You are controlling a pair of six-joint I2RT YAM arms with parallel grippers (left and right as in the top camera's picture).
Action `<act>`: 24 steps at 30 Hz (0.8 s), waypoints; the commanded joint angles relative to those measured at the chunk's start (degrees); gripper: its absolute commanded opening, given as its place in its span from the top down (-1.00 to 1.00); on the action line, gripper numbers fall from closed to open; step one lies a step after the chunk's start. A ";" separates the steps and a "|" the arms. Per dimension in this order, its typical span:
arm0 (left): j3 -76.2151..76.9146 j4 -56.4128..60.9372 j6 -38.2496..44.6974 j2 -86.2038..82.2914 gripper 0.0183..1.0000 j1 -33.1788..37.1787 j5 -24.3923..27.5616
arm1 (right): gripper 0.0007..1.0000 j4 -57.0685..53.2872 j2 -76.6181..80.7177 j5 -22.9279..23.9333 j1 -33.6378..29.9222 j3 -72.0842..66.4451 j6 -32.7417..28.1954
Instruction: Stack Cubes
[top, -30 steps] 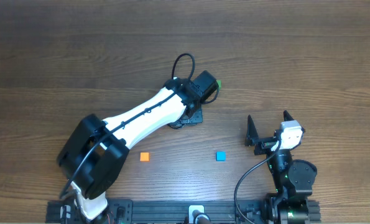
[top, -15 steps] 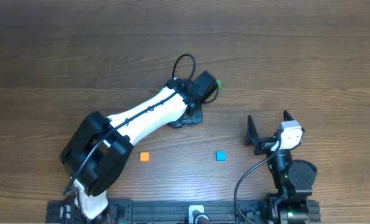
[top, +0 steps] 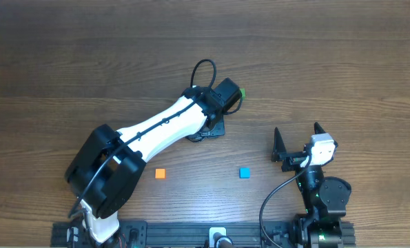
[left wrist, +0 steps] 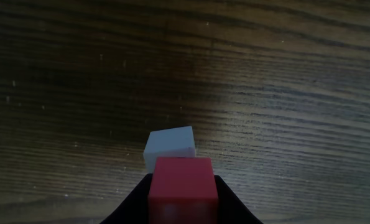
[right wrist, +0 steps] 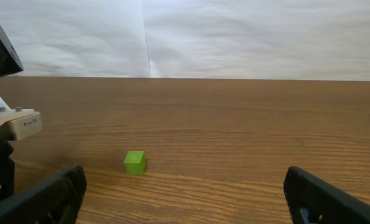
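The left arm's jaws clamp a red cube (left wrist: 183, 180), with a pale grey cube (left wrist: 170, 144) lying on the wooden surface (left wrist: 284, 93) just ahead of them. The right arm's jaws stand wide open and empty, a green cube (right wrist: 135, 162) well ahead.

— How many cubes did we count?
— We counted five: one orange cube (top: 160, 173), one blue cube (top: 244, 173), one green cube (right wrist: 135, 162), one white cube (left wrist: 170, 148) and one red cube (left wrist: 183, 179).
— Did we find any colour twice?
— No, we found one of each.
— And the rest?
— We saw one worktop (top: 87, 55) and two arms, the left arm (top: 163, 127) and the right arm (top: 322, 193), each with one hand: the left hand (left wrist: 183, 198) and the right hand (top: 295, 134).
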 commanded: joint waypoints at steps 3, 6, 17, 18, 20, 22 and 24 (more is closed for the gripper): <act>-0.37 -0.42 -1.73 -1.88 0.91 0.42 -0.52 | -0.99 0.02 -0.42 -0.66 -0.33 -0.44 -0.33; -0.37 -0.39 -1.79 -1.88 0.91 0.42 -0.63 | -0.99 0.02 -0.42 -0.66 -0.33 -0.44 -0.33; -0.37 -0.42 -3.26 -1.84 0.91 0.72 -1.60 | -0.98 0.02 -0.42 -0.66 -0.33 -0.44 -0.33; -0.37 -0.42 -3.26 -1.81 0.91 0.76 -1.60 | -0.98 0.02 -0.42 -0.66 -0.33 -0.44 -0.33; -0.37 -0.42 -3.23 -1.75 0.91 0.83 -1.60 | -0.99 0.02 -0.42 -0.66 -0.33 -0.44 -0.33; -0.37 -0.42 -3.23 -1.70 0.91 0.90 -1.60 | -0.99 0.02 -0.42 -0.66 -0.33 -0.44 -0.33; -0.37 -0.44 -3.21 -1.68 0.91 0.90 -1.60 | -0.99 0.02 -0.42 -0.66 -0.33 -0.44 -0.33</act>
